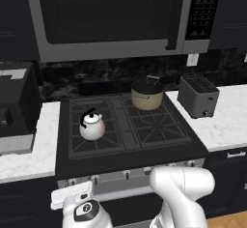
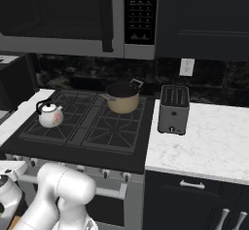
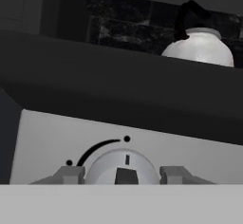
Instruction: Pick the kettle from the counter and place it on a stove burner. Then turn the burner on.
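1. The jaws stand on either side of a white knob on the stove's front panel, one finger at each flank. Whether they already pinch it, I cannot tell.
2. The knob is small, rigid and smooth. Judged from its shape, it wants a firm squeeze across its round body, then a clean twist along the black arc printed above it; a loose hold would likely slip.
3. Above the panel, the kettle sits upright on the front left burner of the cooktop, free of the arm.
4. It looks light and hard, best lifted by its black arched handle.
5. A tan pot stands on the back right burner, well apart from the kettle.
6. A toaster rests on the counter right of the stove.
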You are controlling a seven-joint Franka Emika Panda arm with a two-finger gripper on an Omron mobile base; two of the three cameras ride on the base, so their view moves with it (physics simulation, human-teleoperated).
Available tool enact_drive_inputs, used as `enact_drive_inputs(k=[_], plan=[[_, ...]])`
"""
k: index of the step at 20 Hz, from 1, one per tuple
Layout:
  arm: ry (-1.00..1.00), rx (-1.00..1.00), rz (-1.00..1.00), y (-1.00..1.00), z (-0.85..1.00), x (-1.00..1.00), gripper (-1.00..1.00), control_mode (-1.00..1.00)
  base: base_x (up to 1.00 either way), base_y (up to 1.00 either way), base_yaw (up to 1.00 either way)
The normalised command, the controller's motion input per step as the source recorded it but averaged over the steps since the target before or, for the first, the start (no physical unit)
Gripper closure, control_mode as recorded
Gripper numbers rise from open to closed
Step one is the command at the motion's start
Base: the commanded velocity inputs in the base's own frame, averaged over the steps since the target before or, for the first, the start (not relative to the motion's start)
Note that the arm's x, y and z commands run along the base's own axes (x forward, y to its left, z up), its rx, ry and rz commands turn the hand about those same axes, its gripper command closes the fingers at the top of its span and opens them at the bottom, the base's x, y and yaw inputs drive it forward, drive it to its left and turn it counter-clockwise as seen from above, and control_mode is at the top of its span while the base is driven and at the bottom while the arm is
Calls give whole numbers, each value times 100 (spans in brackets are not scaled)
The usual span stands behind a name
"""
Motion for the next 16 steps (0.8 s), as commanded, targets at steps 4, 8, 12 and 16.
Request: enact_drive_inputs(k=[4,8,12,16], plan=[[-18,-13,11,0,10,0,100,-100,0,0,0],[-21,-18,14,5,26,3,100,-100,0,0,0],[-15,-27,10,29,38,13,100,-100,0,0,0],[-6,-32,4,44,38,16,100,-100,0,0,0]])
